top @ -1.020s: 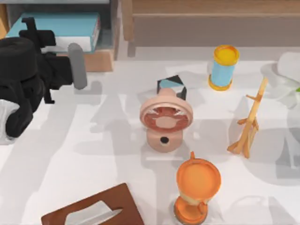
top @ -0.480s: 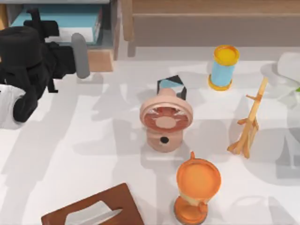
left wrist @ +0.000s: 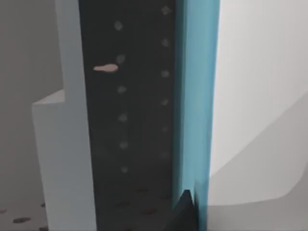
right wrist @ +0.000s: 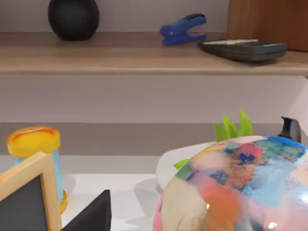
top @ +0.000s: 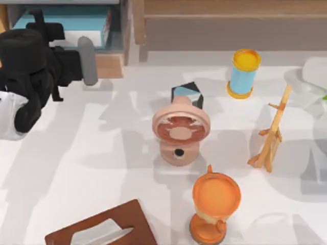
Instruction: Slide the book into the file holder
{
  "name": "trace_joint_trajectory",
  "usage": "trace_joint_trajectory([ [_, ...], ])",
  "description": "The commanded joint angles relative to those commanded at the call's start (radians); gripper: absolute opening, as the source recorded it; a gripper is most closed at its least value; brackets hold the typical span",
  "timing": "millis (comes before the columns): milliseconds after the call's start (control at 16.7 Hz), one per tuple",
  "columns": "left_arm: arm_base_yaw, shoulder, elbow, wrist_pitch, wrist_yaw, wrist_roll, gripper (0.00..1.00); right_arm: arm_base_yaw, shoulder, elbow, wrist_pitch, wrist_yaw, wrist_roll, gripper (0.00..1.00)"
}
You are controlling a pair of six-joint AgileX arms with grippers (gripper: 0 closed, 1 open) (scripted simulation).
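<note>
So we're basically at the tail end of the push here. Biggest thing first: the file holder (top: 124, 28), that grey thin-walled box at the far left corner of the table, already has the book (top: 71, 23) lying flat inside it, teal cover up and the white page edge facing the open side, with a tan wooden block (top: 109, 65) sitting just in front of the opening. Our left arm is parked right over that spot, and the left gripper (top: 76, 58) hangs at the mouth of the holder, just beside the book's near edge. Up close from our left wrist we get the teal cover (left wrist: 196, 96) running along the holder's pale wall (left wrist: 67, 120), but honestly we can't tell from these shots whether the pincer is wide, narrow or pinching anything. Our guess is the slide is about done, so the next move calls for a last gentle nudge if the book isn't fully seated, then backing straight out without dragging it.
</note>
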Motion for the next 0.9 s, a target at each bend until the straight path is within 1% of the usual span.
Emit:
trace_joint_trajectory([
  [540,0.0,0.0,0.0,0.0,0.0,0.0,0.98,0.0,0.0,0.0,0.0,0.0,0.0,1.0],
  [600,0.0,0.0,0.0,0.0,0.0,0.0,1.0,0.0,0.0,0.0,0.0,0.0,0.0,1.0],
  [900,0.0,0.0,0.0,0.0,0.0,0.0,1.0,0.0,0.0,0.0,0.0,0.0,0.0,1.0],
])
